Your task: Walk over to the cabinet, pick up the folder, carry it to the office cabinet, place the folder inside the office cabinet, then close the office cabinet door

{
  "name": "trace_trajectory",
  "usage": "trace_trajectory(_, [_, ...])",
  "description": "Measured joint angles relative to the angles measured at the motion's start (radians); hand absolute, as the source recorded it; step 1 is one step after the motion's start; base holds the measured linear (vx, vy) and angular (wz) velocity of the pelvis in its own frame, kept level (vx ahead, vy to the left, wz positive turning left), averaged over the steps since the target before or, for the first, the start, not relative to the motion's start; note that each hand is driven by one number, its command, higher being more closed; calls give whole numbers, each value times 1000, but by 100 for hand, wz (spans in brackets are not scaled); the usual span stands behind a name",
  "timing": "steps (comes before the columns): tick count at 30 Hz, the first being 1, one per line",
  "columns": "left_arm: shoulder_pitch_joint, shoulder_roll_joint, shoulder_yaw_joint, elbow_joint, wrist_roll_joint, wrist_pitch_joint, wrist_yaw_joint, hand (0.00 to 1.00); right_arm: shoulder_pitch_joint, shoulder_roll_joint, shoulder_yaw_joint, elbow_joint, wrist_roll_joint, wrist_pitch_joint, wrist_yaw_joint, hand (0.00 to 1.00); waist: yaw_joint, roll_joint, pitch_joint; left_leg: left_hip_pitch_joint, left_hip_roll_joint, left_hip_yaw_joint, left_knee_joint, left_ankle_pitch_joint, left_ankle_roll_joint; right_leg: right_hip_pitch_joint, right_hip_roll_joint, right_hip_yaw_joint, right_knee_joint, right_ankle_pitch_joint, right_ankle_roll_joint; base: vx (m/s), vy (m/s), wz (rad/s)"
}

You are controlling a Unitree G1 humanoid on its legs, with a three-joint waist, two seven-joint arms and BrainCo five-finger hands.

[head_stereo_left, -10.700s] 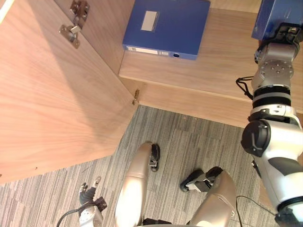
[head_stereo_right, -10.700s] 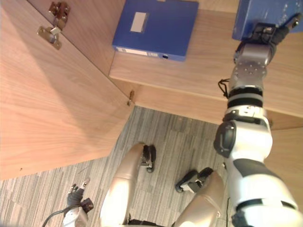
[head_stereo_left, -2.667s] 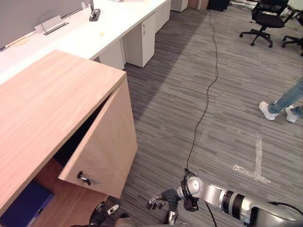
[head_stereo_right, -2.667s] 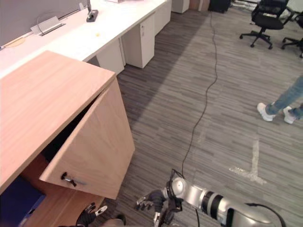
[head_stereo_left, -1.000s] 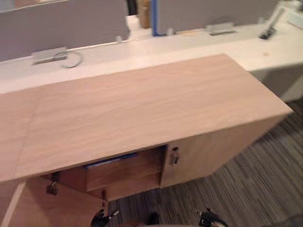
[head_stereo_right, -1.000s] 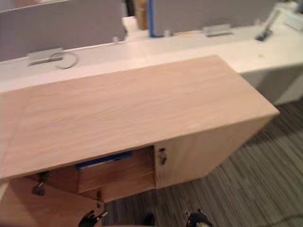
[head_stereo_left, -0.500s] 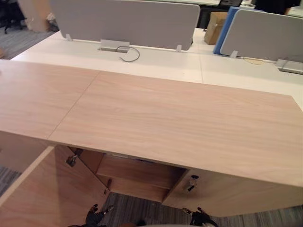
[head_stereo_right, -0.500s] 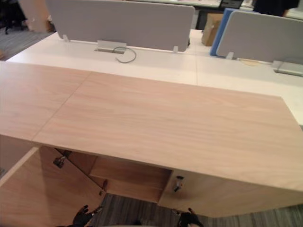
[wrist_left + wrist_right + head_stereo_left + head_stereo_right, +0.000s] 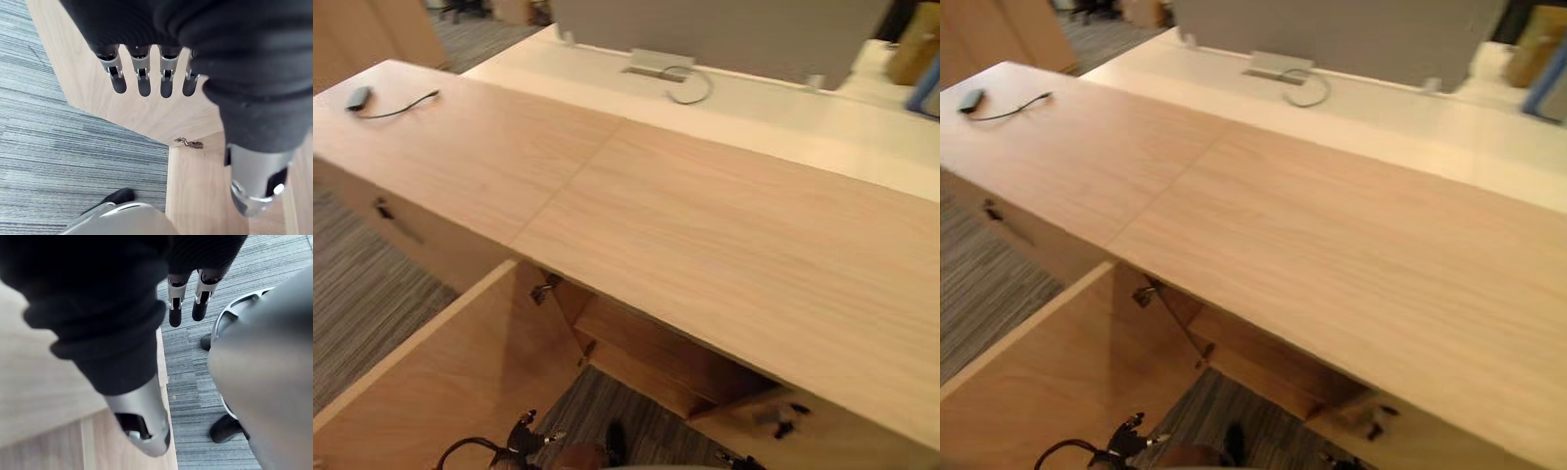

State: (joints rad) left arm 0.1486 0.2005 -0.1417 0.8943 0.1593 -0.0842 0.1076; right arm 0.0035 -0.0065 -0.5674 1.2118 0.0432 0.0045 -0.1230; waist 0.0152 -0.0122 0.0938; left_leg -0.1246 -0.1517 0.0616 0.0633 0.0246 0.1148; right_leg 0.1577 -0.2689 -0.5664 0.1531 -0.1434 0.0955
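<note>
The office cabinet [image 9: 705, 245] is a long light-wood unit just in front of me. Its left door [image 9: 440, 392] stands swung open toward me, and a bare wooden shelf [image 9: 646, 357] shows in the shadowed opening. The right door has a key in its lock [image 9: 778, 421]. My left hand [image 9: 524, 438] hangs low beside the open door, with its fingers [image 9: 142, 78] straight and empty over the carpet. In the right wrist view my right hand [image 9: 186, 303] hangs over the carpet by the cabinet's edge, fingers straight and holding nothing.
A white desk [image 9: 754, 108] with a grey partition [image 9: 724, 29] runs behind the cabinet. A small dark device on a cable [image 9: 357, 96] lies on the cabinet top at far left. A neighbouring door with a handle [image 9: 384, 210] and grey carpet [image 9: 352, 294] are to the left.
The camera has swung, so the whole picture shifted: the cabinet now runs diagonally and the open door looks larger. Both hands now hang straight and empty.
</note>
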Motion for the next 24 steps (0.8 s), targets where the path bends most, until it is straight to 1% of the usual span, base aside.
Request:
trace_trajectory(1, [0, 3, -1, 0, 0, 0, -7, 0, -11, 5, -1, 0, 11, 0, -1, 0, 2, -3, 3, 25, -3, -30, -36, 24, 3, 6, 1, -14, 20, 16, 3, 137, 25, 75])
trace_trajectory(2, [0, 4, -1, 0, 0, 0, -8, 0, -14, 6, -1, -2, 11, -1, -1, 0, 5, -4, 2, 36, -3, -45, -48, 30, 1, 9, 1, -20, 34, 23, 4, 145, 8, 76])
trace_trajectory(4, [1, 7, -12, 1, 6, -1, -9, 0, -16, 10, -22, 8, 15, 18, -12, 0, 8, -2, 3, 68, -4, -89, -76, 49, -5, 25, -4, -54, 86, 37, 6, 91, -19, 66])
trace_trajectory(5, [1, 9, -19, 4, 9, -4, -10, 0, -4, 10, -23, 7, 15, 19, -15, 0, 5, 0, 5, 82, -8, -124, -83, 50, -5, 27, -17, -72, 139, 37, 6, 81, -33, 76])
trace_trajectory(6, [1, 9, -20, 11, 17, -5, -10, 0, 15, 8, -24, 0, 18, 20, -18, 0, -3, 3, 6, 93, -13, -160, -89, 56, -8, 17, -32, -69, 205, 34, 4, 73, -55, 72])
trace_trajectory(7, [0, 8, -20, 15, 21, -5, -10, 0, 18, 4, -26, -1, 21, 22, -18, 0, -7, 5, 5, 96, -12, -174, -94, 58, -10, 4, -41, -54, 233, 20, 2, 29, -77, 59])
trace_trajectory(8, [0, 10, -21, 19, 26, -6, -14, 0, 19, 0, -20, -2, 37, 28, -18, 0, -11, 7, 5, 95, -11, -194, -102, 66, -15, -11, -32, 14, 244, -38, 2, -8, -91, 37])
trace_trajectory(9, [0, 10, -21, 21, 26, -6, -14, 0, 18, 0, -20, -2, 41, 28, -18, 0, -10, 9, 7, 97, -11, -203, -112, 72, -16, -18, -24, 30, 232, -56, 7, -60, -137, 40])
trace_trajectory(10, [0, 9, -21, 23, 26, -7, -14, 0, 18, 0, -20, -3, 50, 28, -18, 0, -12, 8, 7, 104, -10, -222, -136, 91, -15, -23, -10, 38, 192, -73, 10, -71, -143, 28])
trace_trajectory(11, [0, 9, -19, 24, 26, -7, -14, 0, 19, 0, -20, -3, 53, 28, -18, 0, -13, 8, 7, 108, -9, -233, -149, 96, -20, -24, -2, 39, 166, -74, 8, -109, -196, 38])
trace_trajectory(13, [1, 5, -9, 24, 20, -8, -14, 0, 21, -1, -22, -2, 54, 29, -19, 0, -10, 8, 9, 105, -10, -250, -150, 105, -30, -28, 30, 52, 81, -71, 3, -148, -201, 28])
trace_trajectory(14, [3, 4, -1, 23, 16, -9, -14, 0, 21, 0, -22, -2, 51, 28, -19, 0, -8, 6, 10, 102, -13, -253, -154, 106, -34, -29, 43, 53, 49, -62, -8, -193, -195, 24])
trace_trajectory(15, [7, -4, 6, 25, 12, -9, -14, 0, 20, -1, -31, -3, 50, 27, -17, 0, -9, 10, 9, 98, -10, -262, -156, 103, -37, -25, 56, 51, 32, -57, 0, -190, -178, 22])
trace_trajectory(18, [34, -20, 40, 13, -16, -11, -15, 0, 21, 0, -76, -4, 34, 28, -17, 0, -5, 16, 5, 86, 23, -245, -156, 110, -49, -27, 86, 20, -1, -51, 3, -143, -161, 17])
trace_trajectory(19, [40, -27, 58, 14, -45, -11, -15, 0, 21, 0, -93, -4, 36, 33, -18, 0, -2, 15, 4, 77, 33, -245, -156, 118, -61, -26, 97, 5, -8, -47, 2, -106, -188, 21])
trace_trajectory(20, [42, -31, 69, 14, -53, -11, -16, 0, 21, 1, -103, -3, 37, 36, -17, 0, -2, 15, 4, 74, 35, -247, -156, 121, -64, -27, 98, -2, -8, -47, 3, -80, -157, 27])
trace_trajectory(22, [57, -48, 115, 15, -90, -9, -14, 0, 28, 4, -144, -3, 55, 50, -18, 0, -1, 14, 5, 67, 35, -272, -156, 134, -81, -21, 102, -33, -8, -40, 4, -31, -91, 33])
trace_trajectory(24, [65, -54, 133, 15, -92, -9, -14, 0, 29, 5, -166, -1, 56, 58, -24, 0, 3, 13, 6, 66, 32, -279, -156, 139, -80, -17, 102, -39, -10, -41, 4, 12, -42, 18])
